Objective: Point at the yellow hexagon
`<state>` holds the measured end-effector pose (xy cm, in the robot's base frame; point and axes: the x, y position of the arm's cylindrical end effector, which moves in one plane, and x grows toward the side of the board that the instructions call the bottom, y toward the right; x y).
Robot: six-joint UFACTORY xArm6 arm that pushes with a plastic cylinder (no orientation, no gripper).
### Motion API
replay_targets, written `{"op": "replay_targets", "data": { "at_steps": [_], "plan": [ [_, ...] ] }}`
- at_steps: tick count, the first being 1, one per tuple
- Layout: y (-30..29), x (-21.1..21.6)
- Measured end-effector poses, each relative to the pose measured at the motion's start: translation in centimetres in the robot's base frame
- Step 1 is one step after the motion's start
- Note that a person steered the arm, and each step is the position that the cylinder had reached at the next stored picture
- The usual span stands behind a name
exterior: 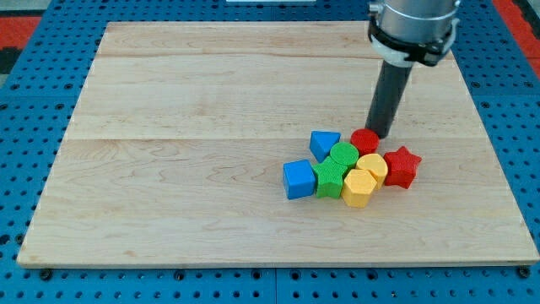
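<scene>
The wooden counter (pixel 211 127) carries one tight cluster of eight blocks toward the view's lower right: two blue, two green, two red and two yellow. I have no fingers to open or shut and hold nothing, only a dark rod whose end, my tip (pixel 379 133), stands just beside the red cylinder (pixel 364 140) at the cluster's top. The yellow hexagon (pixel 359 187) lies at the cluster's bottom edge, toward the view's bottom and slightly left of my tip, with the red cylinder and the yellow heart (pixel 372 167) between us.
</scene>
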<state>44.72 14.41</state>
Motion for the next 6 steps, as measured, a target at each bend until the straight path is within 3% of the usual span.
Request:
{"op": "replay_targets", "data": {
  "at_steps": [1,2,3,6],
  "plan": [
    [0.3,1.0],
    [5.2,0.6],
    [7.2,3.8],
    [5.3,9.4]
  ]
}}
